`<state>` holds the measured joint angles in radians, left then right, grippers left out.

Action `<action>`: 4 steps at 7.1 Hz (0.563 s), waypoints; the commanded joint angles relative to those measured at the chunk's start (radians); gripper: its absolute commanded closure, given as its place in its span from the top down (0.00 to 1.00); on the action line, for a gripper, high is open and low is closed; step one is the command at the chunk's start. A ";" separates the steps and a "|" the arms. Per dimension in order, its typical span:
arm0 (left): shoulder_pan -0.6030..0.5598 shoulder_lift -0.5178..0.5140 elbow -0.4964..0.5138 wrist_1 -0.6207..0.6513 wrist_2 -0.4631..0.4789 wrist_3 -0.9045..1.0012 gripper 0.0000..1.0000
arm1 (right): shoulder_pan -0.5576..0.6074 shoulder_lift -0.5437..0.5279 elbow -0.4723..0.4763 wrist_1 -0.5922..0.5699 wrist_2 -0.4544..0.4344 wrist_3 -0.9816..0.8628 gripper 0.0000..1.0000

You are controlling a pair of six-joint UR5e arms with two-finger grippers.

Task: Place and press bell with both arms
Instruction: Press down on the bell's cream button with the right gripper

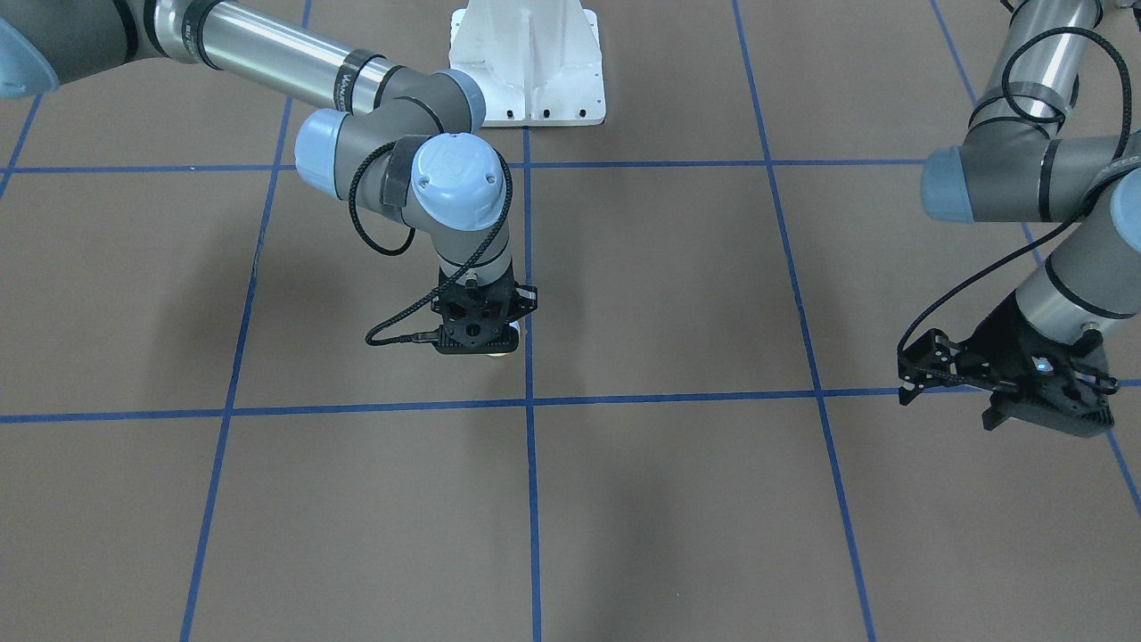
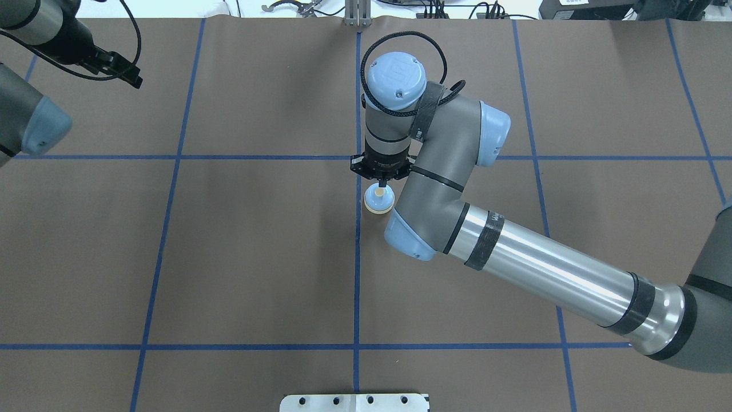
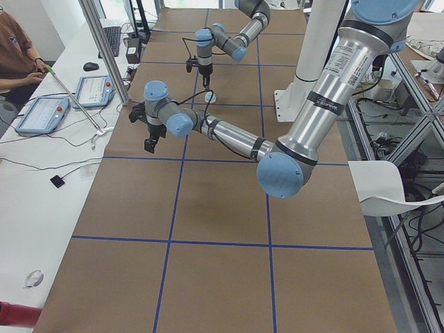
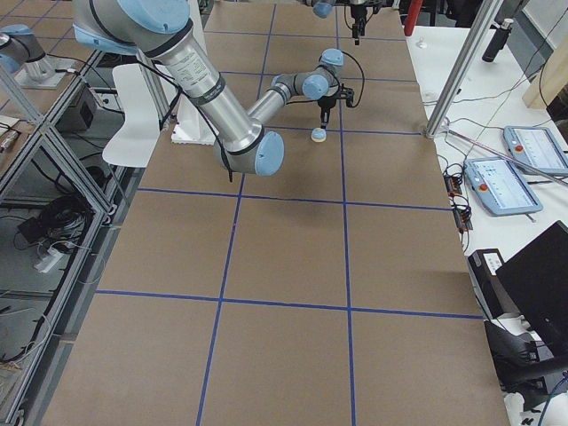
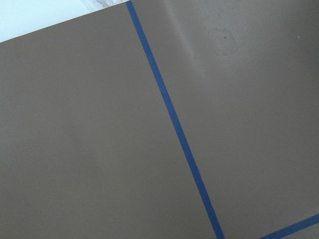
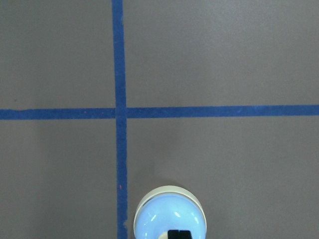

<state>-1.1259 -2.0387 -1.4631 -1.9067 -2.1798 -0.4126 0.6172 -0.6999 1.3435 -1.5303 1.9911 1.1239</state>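
To press well, I judge, the jaws of the right arm (image 2: 514,257) should travel straight down onto the cream button (image 2: 378,197), centred on it, so the bell (image 2: 386,202) is neither tipped nor pushed sideways. A short, light push should be enough. Those jaws are pinched together into one narrow tip and hold nothing. In the right wrist view the tip sits over the button at the bottom centre of the frame, but I cannot tell whether it touches.

The bell stands upright on the bench (image 2: 257,257), in the centre of the overhead view, just right of the vertical blue tape line (image 2: 358,274). The left arm (image 2: 23,120) hangs well apart in the upper left of that frame, and I cannot tell whether its jaws are parted.
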 commanded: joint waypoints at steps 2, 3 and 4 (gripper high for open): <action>-0.002 0.000 -0.002 0.000 0.000 0.000 1.00 | -0.014 -0.003 -0.018 0.013 0.000 0.001 0.00; -0.002 0.000 -0.002 0.000 0.000 0.000 1.00 | -0.014 -0.003 -0.018 0.015 0.000 0.001 0.00; -0.003 0.000 -0.003 0.000 0.000 -0.002 1.00 | -0.014 -0.003 -0.018 0.015 0.000 0.002 0.00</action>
<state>-1.1278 -2.0387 -1.4652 -1.9067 -2.1798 -0.4130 0.6042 -0.7024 1.3261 -1.5162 1.9910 1.1247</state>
